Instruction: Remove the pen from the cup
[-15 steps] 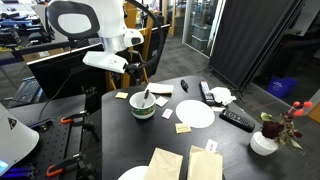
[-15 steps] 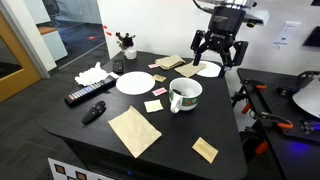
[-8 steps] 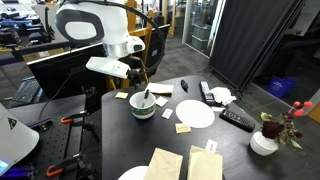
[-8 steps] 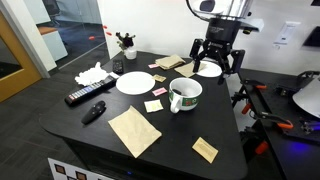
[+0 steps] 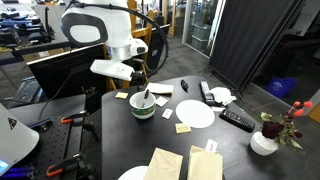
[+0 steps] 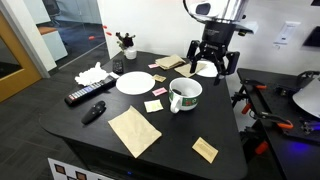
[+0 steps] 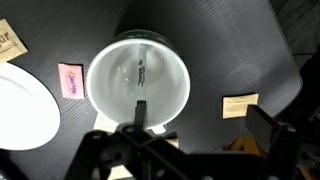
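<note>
The cup (image 5: 142, 109) is a low white bowl with a dark green band, standing on the black table. It also shows in an exterior view (image 6: 185, 95) and fills the middle of the wrist view (image 7: 112, 72). The slim black pen (image 5: 147, 97) leans inside it, its top against the rim, and shows in the wrist view (image 7: 139, 110). My gripper (image 5: 139, 75) hangs open and empty above the cup, a little to one side in an exterior view (image 6: 212, 66). Its dark fingers frame the bottom of the wrist view (image 7: 185, 150).
A white plate (image 5: 195, 114) (image 6: 134, 82) lies beside the cup, with small packets (image 7: 238, 104) around it. A black remote (image 5: 237, 119) (image 6: 88, 95), a flower vase (image 5: 265, 140), brown napkins (image 6: 134, 130) and another plate (image 6: 208, 69) share the table.
My gripper has come down and closer over the cup, still open. The cup and pen have not moved.
</note>
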`<control>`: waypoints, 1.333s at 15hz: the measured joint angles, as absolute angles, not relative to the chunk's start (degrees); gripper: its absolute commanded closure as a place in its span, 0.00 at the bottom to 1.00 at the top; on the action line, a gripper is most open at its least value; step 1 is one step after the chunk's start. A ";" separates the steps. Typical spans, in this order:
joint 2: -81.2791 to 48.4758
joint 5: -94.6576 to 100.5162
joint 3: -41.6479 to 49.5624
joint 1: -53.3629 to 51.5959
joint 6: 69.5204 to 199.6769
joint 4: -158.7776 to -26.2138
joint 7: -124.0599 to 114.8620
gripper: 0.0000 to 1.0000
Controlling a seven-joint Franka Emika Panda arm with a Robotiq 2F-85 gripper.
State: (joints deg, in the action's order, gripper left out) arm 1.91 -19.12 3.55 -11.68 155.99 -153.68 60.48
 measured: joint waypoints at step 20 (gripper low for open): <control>-13.22 -22.71 -6.58 1.19 158.15 -142.25 68.63 0.37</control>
